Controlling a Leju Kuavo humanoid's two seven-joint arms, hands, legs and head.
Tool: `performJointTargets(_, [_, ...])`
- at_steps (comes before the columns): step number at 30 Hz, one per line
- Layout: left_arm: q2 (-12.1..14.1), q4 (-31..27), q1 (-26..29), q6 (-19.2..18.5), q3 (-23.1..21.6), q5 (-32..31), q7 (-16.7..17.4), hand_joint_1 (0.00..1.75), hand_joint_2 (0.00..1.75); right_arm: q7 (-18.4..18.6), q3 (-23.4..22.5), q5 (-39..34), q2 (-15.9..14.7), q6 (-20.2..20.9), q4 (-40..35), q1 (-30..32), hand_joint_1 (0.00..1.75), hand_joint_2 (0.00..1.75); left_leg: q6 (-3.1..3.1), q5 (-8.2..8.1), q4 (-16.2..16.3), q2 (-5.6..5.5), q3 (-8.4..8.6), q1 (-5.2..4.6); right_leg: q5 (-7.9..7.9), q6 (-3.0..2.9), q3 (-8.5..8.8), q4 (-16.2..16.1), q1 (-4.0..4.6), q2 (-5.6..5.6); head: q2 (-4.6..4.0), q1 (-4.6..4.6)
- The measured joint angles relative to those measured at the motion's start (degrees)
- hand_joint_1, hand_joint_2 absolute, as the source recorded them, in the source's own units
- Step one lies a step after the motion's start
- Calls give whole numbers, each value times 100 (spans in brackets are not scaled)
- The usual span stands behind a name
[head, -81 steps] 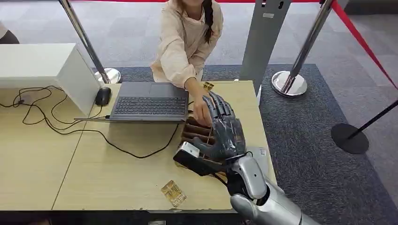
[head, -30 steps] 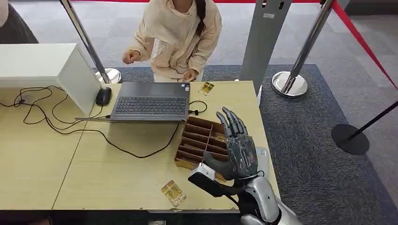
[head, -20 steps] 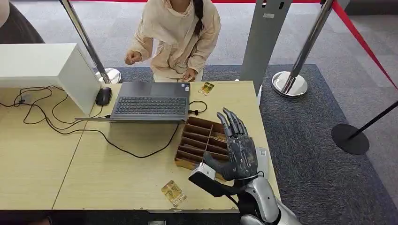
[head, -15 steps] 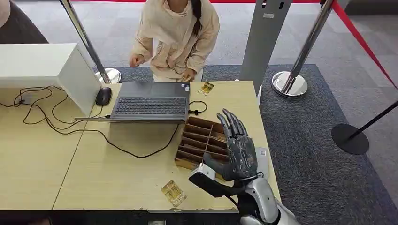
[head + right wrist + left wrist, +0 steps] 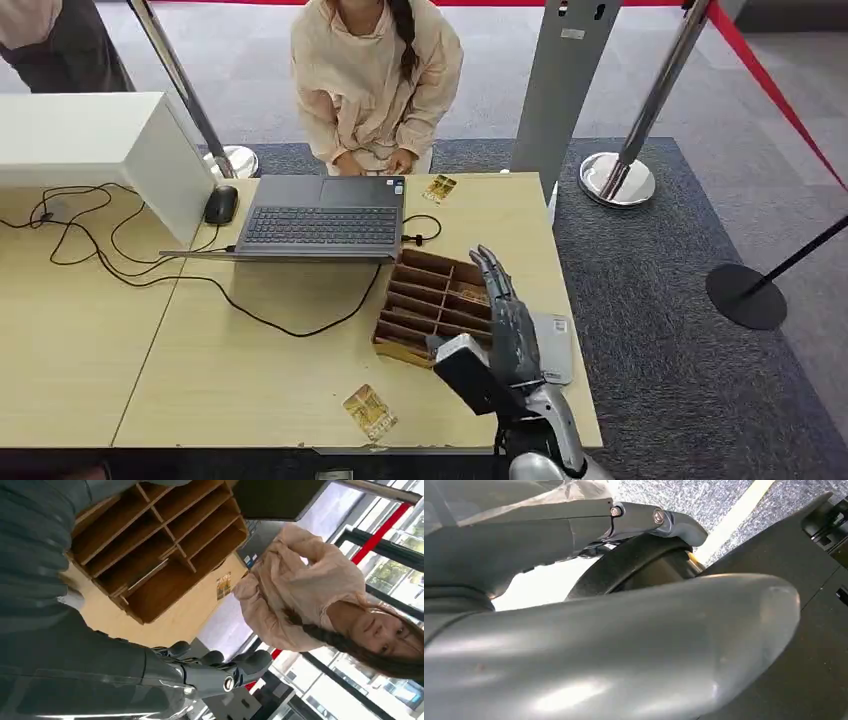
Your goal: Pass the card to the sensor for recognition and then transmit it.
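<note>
- The right robot hand (image 5: 510, 325) hangs above the counter (image 5: 250, 370) near its right edge, turned edge-on, fingers extended and holding nothing.
- In the right wrist view, the fingers (image 5: 210, 672) of this robot hand are stretched out beside the wooden divider tray (image 5: 160, 545).
- The left robot hand (image 5: 599, 645) shows in the left wrist view as a close grey cover; whether its fingers are spread or closed cannot be told.
- One card (image 5: 369, 412) lies flat near the front edge of the counter, left of the right arm.
- A second card (image 5: 439, 188) lies at the far edge, just right of the laptop (image 5: 320, 217).
- The wooden divider tray (image 5: 425, 300) sits between the laptop and the right robot hand.
- A grey flat device (image 5: 555, 345) lies at the right edge, partly behind the robot hand.
- A person (image 5: 375, 85) stands at the far edge, hands together.
</note>
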Motion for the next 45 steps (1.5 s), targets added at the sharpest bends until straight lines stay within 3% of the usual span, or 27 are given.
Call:
performJointTargets(13, [0, 2, 0, -2, 0, -2, -2, 0, 0, -241, -46, -350, 103, -26, 109, 52, 0, 175, 0, 0, 0, 0, 0, 0, 0, 0, 0, 0, 0, 0, 0, 0])
performJointTargets(15, [0, 2, 1, -2, -2, -35, -7, 0, 0, -43, -59, 299, 107, -81, 107, 56, 0, 175, 0, 0, 0, 0, 1, 0, 0, 0, 0, 0, 0, 0, 0, 0])
performJointTargets(18, [0, 2, 2, -2, -11, -85, -7, 0, 0, 599, -184, 2536, 129, -101, 105, 83, 0, 175, 0, 0, 0, 0, 0, 0, 0, 0, 0, 0, 0, 0, 0, 0])
performJointTargets(20, [0, 2, 2, -2, -13, -83, -7, 0, 0, 522, -197, 3172, 122, -98, 105, 83, 0, 175, 0, 0, 0, 0, 0, 0, 0, 0, 0, 0, 0, 0, 0, 0])
performJointTargets(22, [0, 2, 2, -2, -13, -70, -15, 0, 0, 295, -199, 2575, 122, -98, 103, 77, 0, 175, 0, 0, 0, 1, 0, 0, 0, 0, 0, 0, 0, 0, 0, 0])
performJointTargets(24, [0, 2, 2, -2, -13, -63, -20, 0, 0, 177, -199, 1117, 129, -105, 105, 58, 0, 175, 0, 1, 0, 0, 0, 0, 0, 0, 1, 0, 0, 0, 0, 0])
performJointTargets(26, [0, 2, 3, -2, -13, -59, -20, 0, 0, 146, -201, 414, 129, -107, 105, 59, 0, 175, 0, 1, 0, 0, 0, -1, 1, 0, 0, 1, 0, 0, 0, 0])
performJointTargets(31, [0, 2, 3, -4, -11, -55, -20, 0, 0, 206, -197, 907, 131, -109, 70, 54, 0, 175, 0, 1, 0, 0, 0, -1, 2, 0, 1, 0, 0, 0, 0, 0])
performJointTargets(45, [0, 2, 7, -11, -13, -63, -35, 0, 0, 466, -177, 1195, 127, -35, 44, -42, 0, 175, 0, 1, 0, 0, 0, -1, 2, 0, 1, 1, 0, 0, 0, 0])
